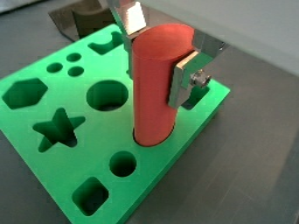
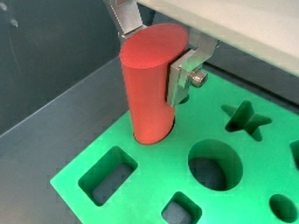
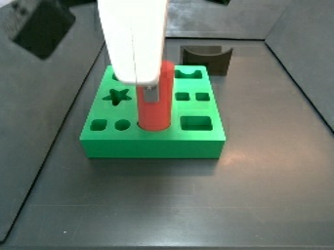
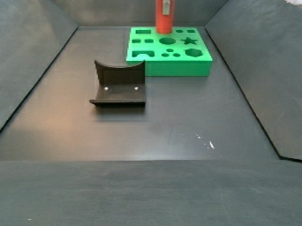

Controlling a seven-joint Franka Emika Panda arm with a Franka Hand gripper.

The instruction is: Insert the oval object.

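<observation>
The oval object is a tall smooth red peg (image 1: 158, 87), standing upright with its lower end in an opening of the green block (image 1: 70, 166). How deep it sits is hidden. My gripper (image 1: 158, 54) is shut on the peg's upper part, one silver finger (image 1: 187, 80) on each side. Both wrist views show this, with the peg (image 2: 149, 87), gripper (image 2: 158, 52) and block (image 2: 128, 188). In a side view the peg (image 3: 155, 109) stands near the block's middle (image 3: 150, 145) below my gripper (image 3: 147, 91). Another side view shows the peg (image 4: 164, 13) on the block (image 4: 177, 64).
The green block has several other shaped holes: a star (image 1: 56, 129), a round hole (image 1: 107, 94), a hexagon (image 1: 24, 92) and squares (image 2: 107, 173). The dark fixture (image 4: 118, 84) stands on the floor apart from the block, and shows behind it (image 3: 206, 56).
</observation>
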